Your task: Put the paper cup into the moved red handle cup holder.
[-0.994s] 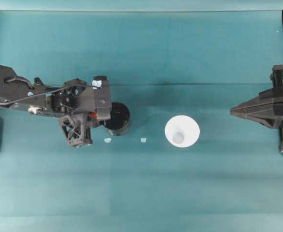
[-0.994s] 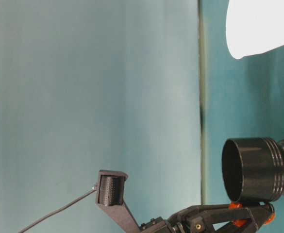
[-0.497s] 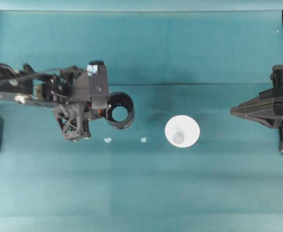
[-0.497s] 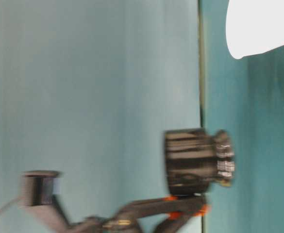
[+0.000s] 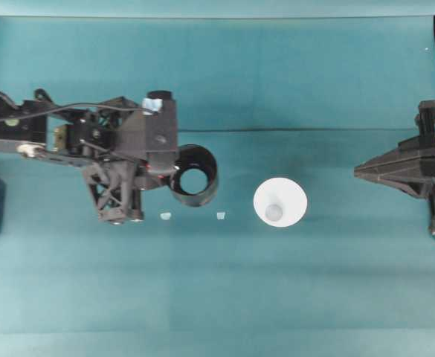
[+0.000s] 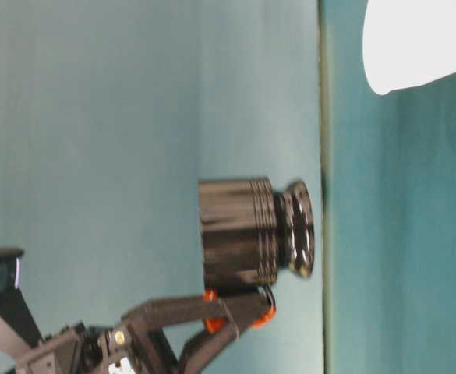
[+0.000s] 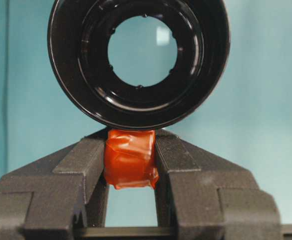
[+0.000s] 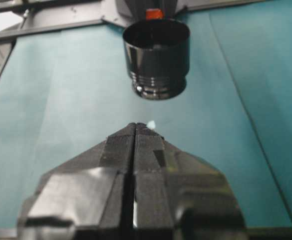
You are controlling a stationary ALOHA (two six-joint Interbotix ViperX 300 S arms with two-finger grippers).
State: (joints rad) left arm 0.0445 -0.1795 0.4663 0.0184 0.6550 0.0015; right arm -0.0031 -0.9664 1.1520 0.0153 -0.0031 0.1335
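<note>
Teal bench (image 5: 224, 282), with the red handle cup holder (image 5: 195, 175) held in the air left of its centre.
Left gripper (image 7: 131, 165) is clenched on the holder's red handle (image 7: 130, 165); the holder is lifted clear of the surface. The paper cup (image 5: 279, 201) stands near the centre, well apart. Right gripper (image 8: 135, 131) rests at the right edge, its fingers pressed together on nothing.

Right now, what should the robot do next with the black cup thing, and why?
Probably set the black holder down on the table near the paper cup. The left pincer grips its red handle and holds it in the air, so the cup can't go in yet.
</note>
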